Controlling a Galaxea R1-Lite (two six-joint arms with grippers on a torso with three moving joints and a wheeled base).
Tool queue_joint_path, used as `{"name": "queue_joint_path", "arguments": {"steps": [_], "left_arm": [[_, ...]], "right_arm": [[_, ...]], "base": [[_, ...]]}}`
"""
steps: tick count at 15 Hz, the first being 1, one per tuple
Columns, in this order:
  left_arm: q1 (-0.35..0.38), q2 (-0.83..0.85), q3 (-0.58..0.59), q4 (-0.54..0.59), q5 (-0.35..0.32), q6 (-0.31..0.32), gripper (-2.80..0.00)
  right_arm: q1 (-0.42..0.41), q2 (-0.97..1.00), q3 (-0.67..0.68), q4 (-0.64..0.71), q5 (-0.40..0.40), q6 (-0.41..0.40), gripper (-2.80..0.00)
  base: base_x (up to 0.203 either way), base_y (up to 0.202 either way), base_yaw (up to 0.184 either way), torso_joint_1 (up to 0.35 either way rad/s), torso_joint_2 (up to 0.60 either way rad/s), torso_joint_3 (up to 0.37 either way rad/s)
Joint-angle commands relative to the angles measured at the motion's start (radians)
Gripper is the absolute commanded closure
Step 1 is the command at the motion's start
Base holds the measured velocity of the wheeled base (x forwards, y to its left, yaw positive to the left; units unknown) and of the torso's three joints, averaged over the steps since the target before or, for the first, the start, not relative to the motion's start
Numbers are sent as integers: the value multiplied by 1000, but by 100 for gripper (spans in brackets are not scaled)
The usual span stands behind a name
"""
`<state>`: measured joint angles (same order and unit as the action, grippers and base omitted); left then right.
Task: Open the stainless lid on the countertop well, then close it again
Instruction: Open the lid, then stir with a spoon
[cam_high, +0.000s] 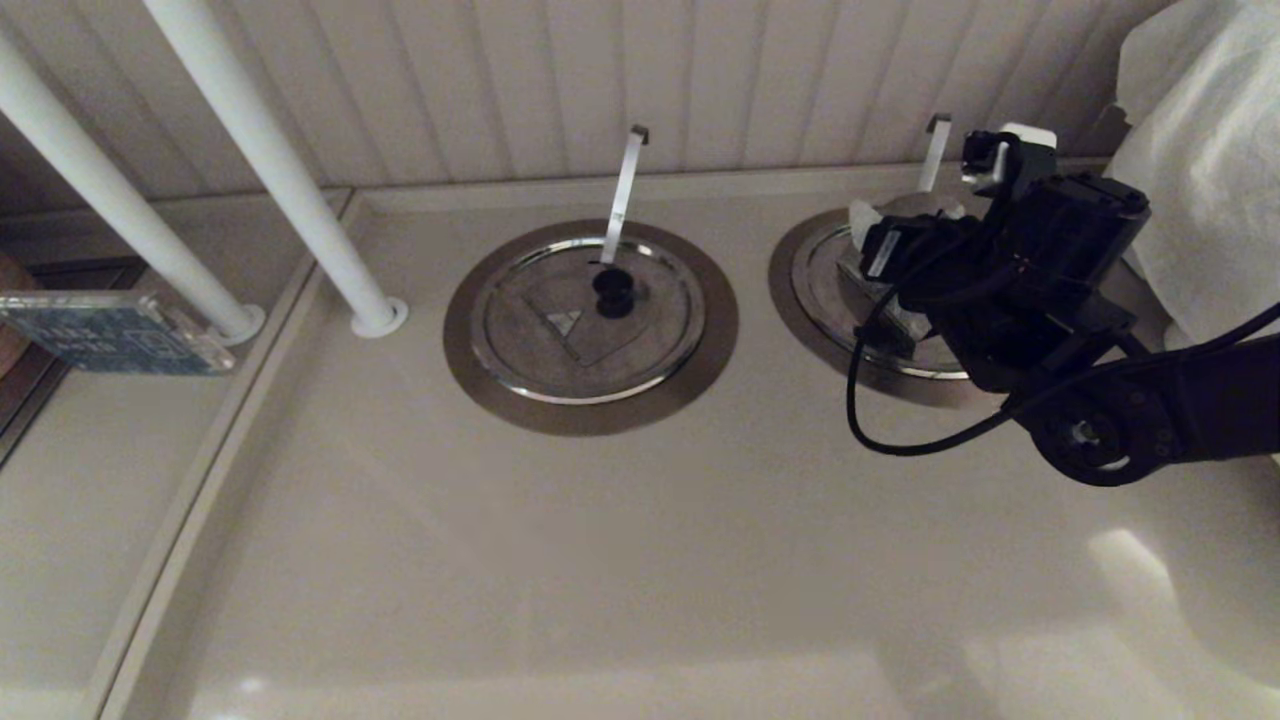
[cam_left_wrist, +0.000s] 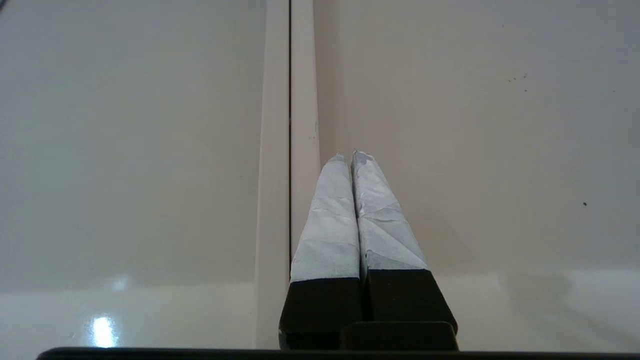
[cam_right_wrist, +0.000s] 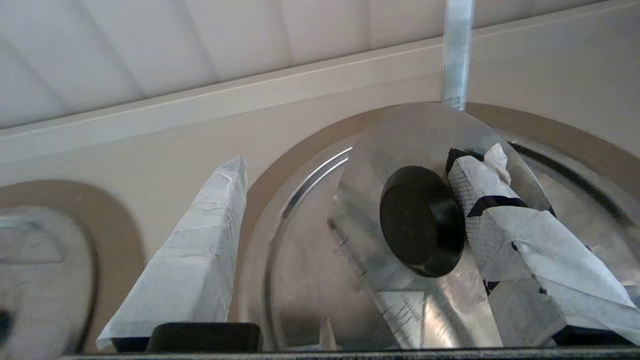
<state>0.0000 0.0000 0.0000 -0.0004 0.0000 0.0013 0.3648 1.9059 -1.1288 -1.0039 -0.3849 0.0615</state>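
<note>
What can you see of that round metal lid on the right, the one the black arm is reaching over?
The stainless lid is a round brushed-steel disc with a shiny raised rim, set in a wide brownish ring. Its wedge-shaped flap carries a black knob and appears tilted up. The right gripper is open around the knob, one taped finger against its side. A flat utensil handle sticks up at its far edge.
</note>
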Motion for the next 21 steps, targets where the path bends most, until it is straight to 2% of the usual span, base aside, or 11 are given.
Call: {"name": "queue_joint_path", "arguments": {"steps": [1,13,17,21], "left_arm": [[0,0,0,-1,0,0,0],[0,-2,0,-1,0,-1,0],[0,0,0,0,0,-1,0],[0,-1,0,-1,0,0,0]], "right_arm": [[35,-12,34,-4,-4,1,-280],[185,-92,147,-14,-27,6,-280],[312,-207,206,36,-28,7,-280],[306,-218,210,56,-28,5,-280]], "base": [[0,0,0,0,0,0],[0,0,0,0,0,0],[0,0,0,0,0,0],[0,0,0,0,0,0]]}}
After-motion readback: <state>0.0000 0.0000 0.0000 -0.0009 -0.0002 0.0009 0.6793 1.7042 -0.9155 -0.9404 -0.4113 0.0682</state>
